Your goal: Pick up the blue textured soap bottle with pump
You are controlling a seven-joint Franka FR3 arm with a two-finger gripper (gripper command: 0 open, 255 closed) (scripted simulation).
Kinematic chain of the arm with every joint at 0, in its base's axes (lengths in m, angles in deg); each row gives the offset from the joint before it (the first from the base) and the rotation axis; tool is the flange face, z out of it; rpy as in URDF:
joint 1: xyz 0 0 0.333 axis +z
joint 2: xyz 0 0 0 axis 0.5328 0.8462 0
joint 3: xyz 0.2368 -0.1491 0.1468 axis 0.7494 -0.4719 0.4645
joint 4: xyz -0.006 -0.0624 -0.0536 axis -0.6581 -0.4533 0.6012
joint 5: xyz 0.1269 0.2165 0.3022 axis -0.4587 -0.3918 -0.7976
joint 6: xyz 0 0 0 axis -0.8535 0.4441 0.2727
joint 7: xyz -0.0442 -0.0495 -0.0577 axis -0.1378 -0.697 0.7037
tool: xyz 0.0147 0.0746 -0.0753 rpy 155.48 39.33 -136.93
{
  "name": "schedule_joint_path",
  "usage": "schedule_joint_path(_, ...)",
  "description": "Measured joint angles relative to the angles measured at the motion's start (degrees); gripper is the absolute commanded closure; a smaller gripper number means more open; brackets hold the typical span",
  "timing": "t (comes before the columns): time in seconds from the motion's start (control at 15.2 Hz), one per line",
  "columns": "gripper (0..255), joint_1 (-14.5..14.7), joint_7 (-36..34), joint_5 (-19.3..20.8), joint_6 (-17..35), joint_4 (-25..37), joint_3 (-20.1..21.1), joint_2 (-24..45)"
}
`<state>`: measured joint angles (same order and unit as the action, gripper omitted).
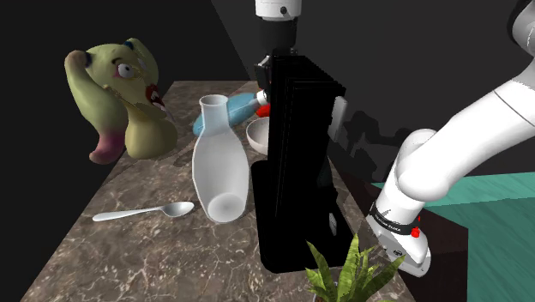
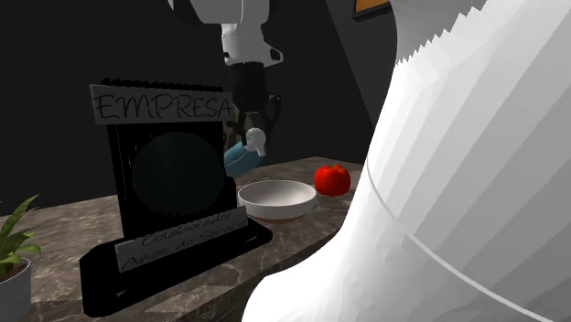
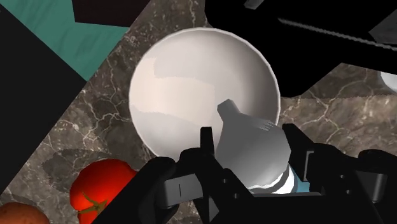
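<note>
The blue soap bottle (image 1: pixel 216 120) is located at the far end of the table (image 1: pixel 129 257), behind the white vase (image 1: pixel 220 167) and just beside the white bowl (image 3: pixel 191 83). Its grey pump head (image 3: pixel 254 153) is clasped between the fingers (image 3: pixel 207 149) of the gripper (image 3: pixel 249 133). The bottle is judged light and rigid. The pump head is considered a slippery hold on which the bottle may swing, so a grasp on the body is preferred

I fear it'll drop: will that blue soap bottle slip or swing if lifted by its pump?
The soap bottle looks hard-walled, so probably stiff. The pincer clasps only its rounded grey pump head, which looks smooth, so it might slip. Its blue body sits beyond the grip, so it could tilt or swing.
</note>
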<state>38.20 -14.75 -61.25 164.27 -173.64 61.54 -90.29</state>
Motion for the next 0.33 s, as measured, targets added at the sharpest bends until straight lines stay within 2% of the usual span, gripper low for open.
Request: schedule_joint_path(0.33,255,-0.28,0.08,0.39,-3.38,4.53,-0.12,1.18)
